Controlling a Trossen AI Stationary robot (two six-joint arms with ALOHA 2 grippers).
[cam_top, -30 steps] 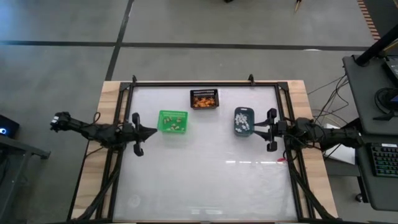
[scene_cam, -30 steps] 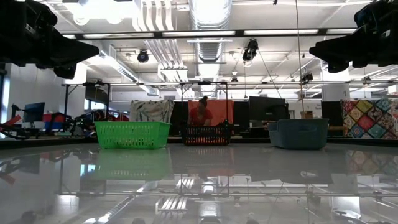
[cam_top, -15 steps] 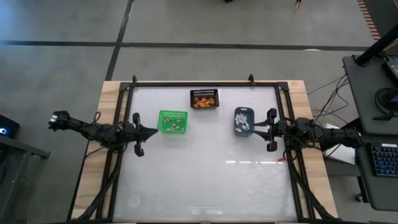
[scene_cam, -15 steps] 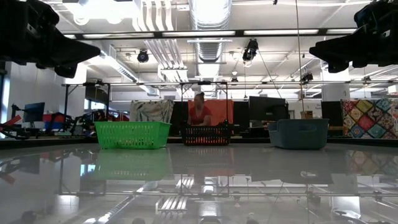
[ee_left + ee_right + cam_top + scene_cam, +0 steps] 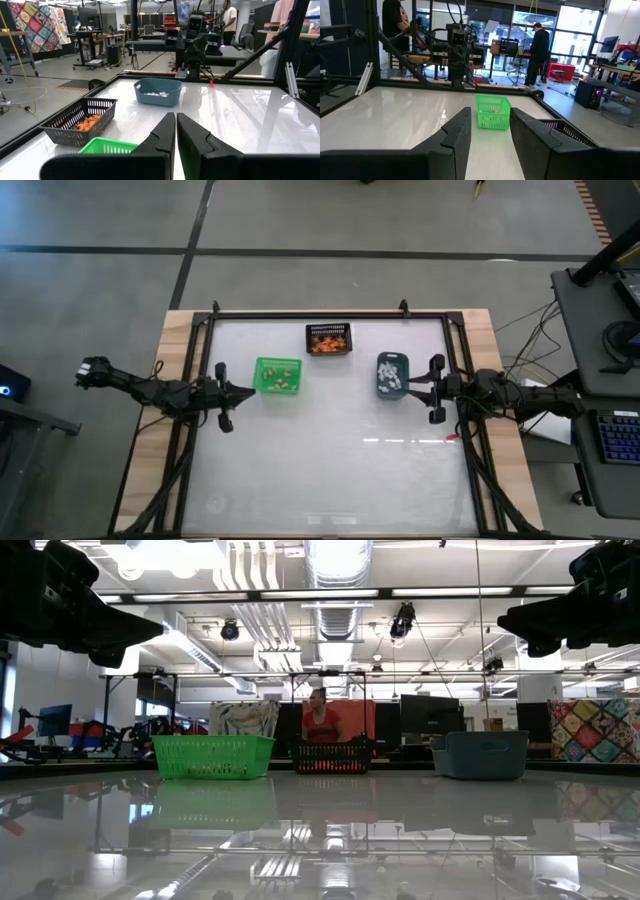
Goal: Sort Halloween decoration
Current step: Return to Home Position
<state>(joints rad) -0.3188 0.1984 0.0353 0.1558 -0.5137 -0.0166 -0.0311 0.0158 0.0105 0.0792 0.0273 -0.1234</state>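
Glossy table (image 5: 330, 470), left end effector (image 5: 249, 392) clenched near green bin (image 5: 259, 377), right end effector (image 5: 408, 389) apparently released

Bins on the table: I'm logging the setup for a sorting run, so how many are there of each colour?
green bin: 1
black bin: 1
blue-grey bin: 1
Total: 3
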